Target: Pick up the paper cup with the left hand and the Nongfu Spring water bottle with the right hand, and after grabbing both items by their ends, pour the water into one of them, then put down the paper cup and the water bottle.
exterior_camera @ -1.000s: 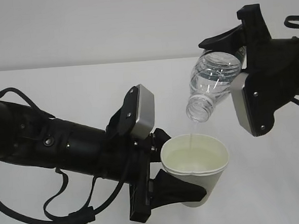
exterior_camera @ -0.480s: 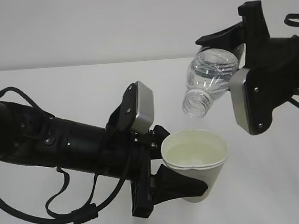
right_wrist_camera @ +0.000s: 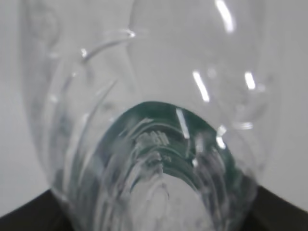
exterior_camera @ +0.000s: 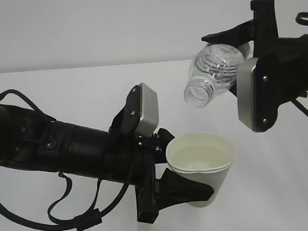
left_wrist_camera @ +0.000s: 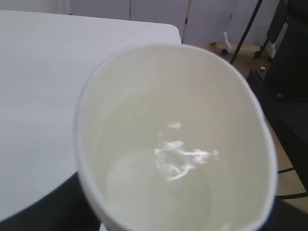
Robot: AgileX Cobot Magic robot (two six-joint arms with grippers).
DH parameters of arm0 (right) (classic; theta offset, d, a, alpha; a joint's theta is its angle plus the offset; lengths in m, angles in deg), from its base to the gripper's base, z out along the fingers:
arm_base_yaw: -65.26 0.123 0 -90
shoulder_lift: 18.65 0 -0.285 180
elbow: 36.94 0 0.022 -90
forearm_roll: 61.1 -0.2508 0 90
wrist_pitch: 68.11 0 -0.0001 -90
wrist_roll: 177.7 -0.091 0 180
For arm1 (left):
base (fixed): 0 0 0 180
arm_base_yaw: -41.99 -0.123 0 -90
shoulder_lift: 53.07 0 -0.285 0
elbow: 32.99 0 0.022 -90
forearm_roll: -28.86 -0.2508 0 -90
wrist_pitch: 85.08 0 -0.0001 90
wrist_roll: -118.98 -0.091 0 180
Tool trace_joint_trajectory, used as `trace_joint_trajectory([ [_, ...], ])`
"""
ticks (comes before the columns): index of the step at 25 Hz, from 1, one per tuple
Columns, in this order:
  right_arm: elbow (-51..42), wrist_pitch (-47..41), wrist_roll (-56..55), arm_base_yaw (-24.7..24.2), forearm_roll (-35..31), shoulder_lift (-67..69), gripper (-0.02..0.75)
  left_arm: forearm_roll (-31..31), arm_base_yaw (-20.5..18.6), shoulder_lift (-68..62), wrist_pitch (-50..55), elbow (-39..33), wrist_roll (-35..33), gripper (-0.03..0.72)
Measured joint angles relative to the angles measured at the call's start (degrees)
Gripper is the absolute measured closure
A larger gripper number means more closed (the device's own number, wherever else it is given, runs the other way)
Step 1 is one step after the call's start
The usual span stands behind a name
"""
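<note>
Left hand, black-fingered with a grey rectangular block on its wrist, is closed round the lower body of the small white tapered paper cup, holding it upright and clear of the white bench, mouth to the ceiling; my left wrist view shows water pooled in its cream inside, glinting; the right hand, black with a grey plate, grips the small clear ribbed plastic bottle by its base end, fingers spread to the bottle's width, the dark green label band showing in the right wrist view; that bottle hangs above and slightly to the right of the cup, well apart from the rim, long axis clearly tilted, running from the base in the hand out to the open capless neck, which points down and to the left; I see no stream leaving the neck; what worries me is the set-down: I judge the cup soft enough that a tighter squeeze could buckle its wall and slop water over the rim, and any tilt as I lower it would spill; the bottle, if some water remains inside, which I cannot tell, would dribble onto the bench unless I bring the neck upright first.
</note>
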Motion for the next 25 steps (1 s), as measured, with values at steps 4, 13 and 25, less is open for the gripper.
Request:
trace_joint_trajectory([
  [4,0.0,0.0,-1.7,0.0,-1.9,0.0,0.279,1.1,0.0,0.0,0.0,0.0,0.0,0.241],
  [13,0.0,0.5,-9.4,0.0,-10.7,0.0,0.279,1.5,0.0,0.0,0.0,0.0,0.0,0.241],
  [25,-0.5,0.5,-12.2,0.0,-22.1,0.0,0.279,1.5,0.0,0.0,1.2,0.0,0.0,0.241],
])
